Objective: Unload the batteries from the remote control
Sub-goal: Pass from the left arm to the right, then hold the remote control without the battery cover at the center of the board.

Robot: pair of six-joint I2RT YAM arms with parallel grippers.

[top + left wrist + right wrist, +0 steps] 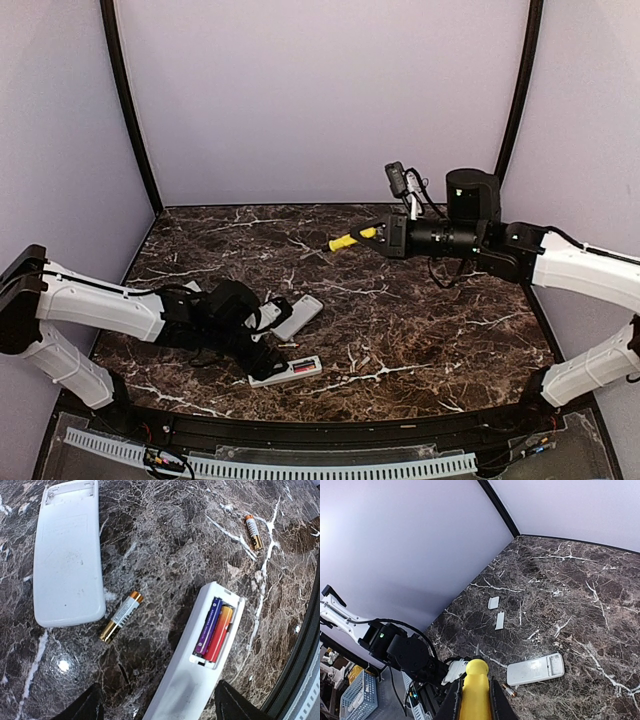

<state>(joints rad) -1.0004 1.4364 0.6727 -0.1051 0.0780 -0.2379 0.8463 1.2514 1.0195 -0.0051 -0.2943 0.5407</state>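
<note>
A white remote (186,682) lies face down with its compartment open. A bluish-purple battery (209,626) and a reddish battery (220,634) sit side by side inside it. My left gripper (157,711) is open just above this remote's lower half, one finger on each side, touching nothing. Two loose gold-ended batteries (121,616) (253,531) lie on the table. A second white remote (67,555) lies at upper left with its compartment empty. My right gripper (372,234) is shut on a yellow-handled screwdriver (476,690), held high over the table's back right.
Two small flat white covers (493,602) (500,620) lie on the dark marble table (420,320) near the left wall. The remote with batteries (285,372) is close to the table's raised black front edge (305,655). The second remote (297,317) lies just behind it.
</note>
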